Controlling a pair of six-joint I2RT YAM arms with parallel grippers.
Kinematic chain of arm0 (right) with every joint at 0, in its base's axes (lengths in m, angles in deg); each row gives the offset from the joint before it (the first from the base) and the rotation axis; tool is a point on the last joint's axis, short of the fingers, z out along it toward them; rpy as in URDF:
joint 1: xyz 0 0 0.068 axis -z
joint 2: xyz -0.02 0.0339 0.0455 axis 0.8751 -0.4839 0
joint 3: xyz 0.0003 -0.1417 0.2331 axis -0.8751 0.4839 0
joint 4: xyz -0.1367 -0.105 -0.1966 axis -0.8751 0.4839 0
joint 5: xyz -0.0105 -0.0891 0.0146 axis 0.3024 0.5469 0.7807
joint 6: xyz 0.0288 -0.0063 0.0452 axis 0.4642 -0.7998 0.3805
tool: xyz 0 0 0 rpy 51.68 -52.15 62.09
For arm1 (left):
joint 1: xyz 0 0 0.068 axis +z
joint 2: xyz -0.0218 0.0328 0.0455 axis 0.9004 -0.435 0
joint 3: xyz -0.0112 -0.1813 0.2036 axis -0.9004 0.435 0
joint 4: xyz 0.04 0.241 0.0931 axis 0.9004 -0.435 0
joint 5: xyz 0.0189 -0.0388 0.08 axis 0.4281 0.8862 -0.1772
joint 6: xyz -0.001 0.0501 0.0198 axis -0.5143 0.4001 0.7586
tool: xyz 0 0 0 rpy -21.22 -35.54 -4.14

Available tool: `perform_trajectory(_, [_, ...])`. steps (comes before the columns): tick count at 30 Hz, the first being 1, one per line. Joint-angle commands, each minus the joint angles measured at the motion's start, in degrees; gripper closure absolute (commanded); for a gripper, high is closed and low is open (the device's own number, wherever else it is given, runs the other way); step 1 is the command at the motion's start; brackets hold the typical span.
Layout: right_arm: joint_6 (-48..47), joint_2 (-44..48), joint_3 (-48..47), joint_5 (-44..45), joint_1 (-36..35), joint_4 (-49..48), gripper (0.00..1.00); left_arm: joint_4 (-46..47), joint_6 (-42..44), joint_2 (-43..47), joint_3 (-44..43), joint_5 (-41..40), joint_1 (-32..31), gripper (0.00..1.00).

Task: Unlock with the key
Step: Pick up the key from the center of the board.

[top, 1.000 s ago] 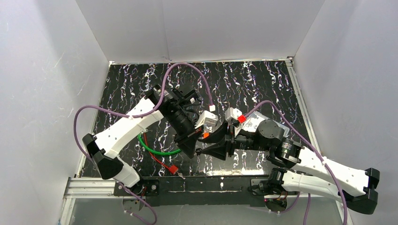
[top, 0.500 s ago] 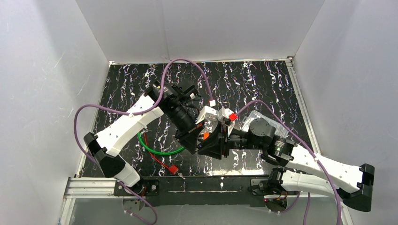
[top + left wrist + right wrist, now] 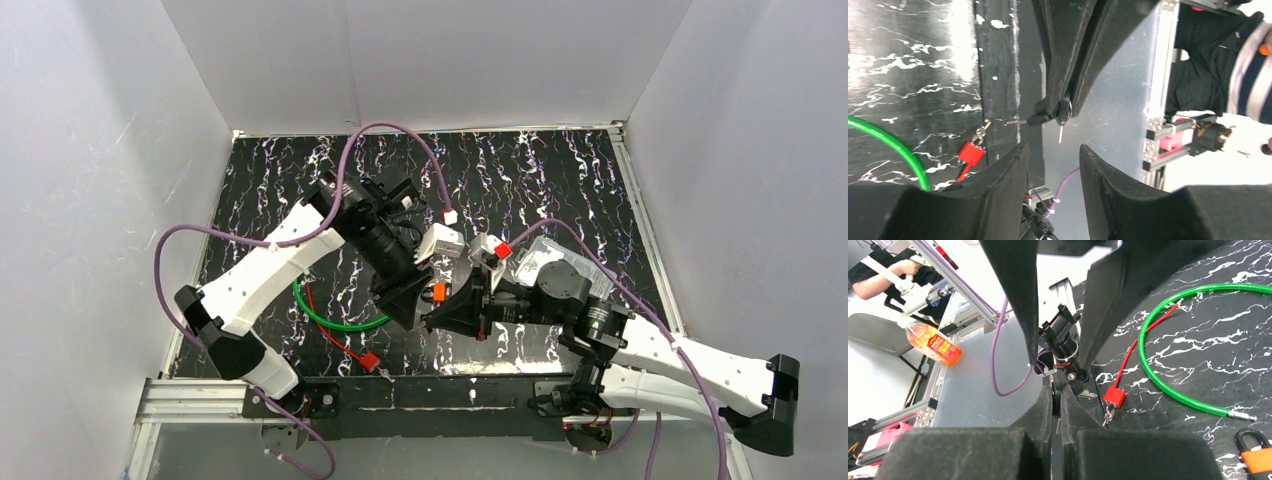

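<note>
1. The key point(image 3: 1061, 131) is off the table, pinched by its head between the tips of the right gripper point(image 3: 1061, 109). Its thin blade sticks out past those tips.
2. The right gripper's fingers are closed hard on the key head, and I see only a narrow gap between them in its own wrist view.
3. The left gripper point(image 3: 1052, 150) faces the right one tip to tip. Its fingers point(image 3: 1003, 175) stand apart with nothing between them, and the key blade points into that gap without touching either finger.
4. In the top view the two grippers meet over the near middle of the table point(image 3: 560, 170), the left arm reaching in from the left and the right arm from the right.
5. The orange padlock point(image 3: 1255, 461) lies flat on the table just beside the right gripper, with its dark shackle showing. No finger touches it.
6. The red padlock point(image 3: 1113, 396) lies near the table's front edge, on the end of a thin red cable point(image 3: 1135, 352). It is apart from both grippers.
7. The green cable point(image 3: 1168, 390) curves in a loop on the table beside the red cable, with one metal-tipped end lying free near the orange padlock.
8. I cannot tell from these views which padlock the held key fits.
</note>
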Motion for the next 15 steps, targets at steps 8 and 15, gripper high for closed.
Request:
perform_trajectory(8, [6.0,10.2,7.7,8.9,0.9,-10.1,0.99,-1.8,-0.1,10.3,-1.7,-4.6,2.0,0.58])
perform_trajectory(15, [9.5,10.2,9.7,13.0,1.0,-18.2,0.99,13.7,-4.0,18.1,10.0,1.7,2.0,0.65])
